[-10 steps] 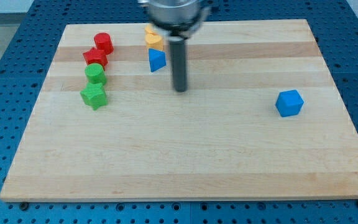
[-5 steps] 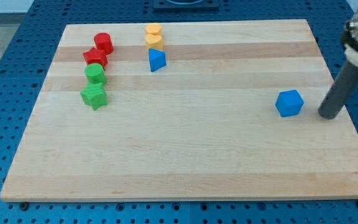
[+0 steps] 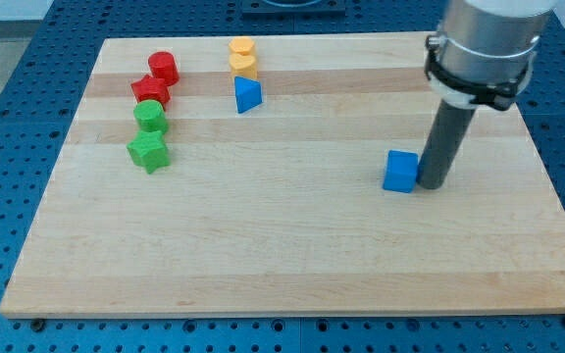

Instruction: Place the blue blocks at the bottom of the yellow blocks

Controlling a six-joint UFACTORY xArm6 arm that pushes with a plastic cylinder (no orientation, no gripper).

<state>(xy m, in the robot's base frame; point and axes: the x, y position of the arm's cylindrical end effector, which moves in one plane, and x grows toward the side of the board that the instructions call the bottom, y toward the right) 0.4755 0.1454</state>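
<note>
Two yellow blocks (image 3: 242, 57) sit stacked close together near the view's top, left of centre. A blue triangular block (image 3: 248, 95) lies just below them. A blue cube (image 3: 400, 172) lies right of the board's centre. My tip (image 3: 430, 183) stands right against the cube's right side, touching it or nearly so.
A red cylinder (image 3: 164, 68) and a red block (image 3: 151, 91) lie at the upper left, with a green cylinder (image 3: 150, 117) and a green star-shaped block (image 3: 148, 151) below them. The wooden board (image 3: 282, 265) rests on a blue perforated table.
My tip swung from beside the blue triangular block to the blue cube's right side, then moved left. The cube has slid leftward and a little downward.
</note>
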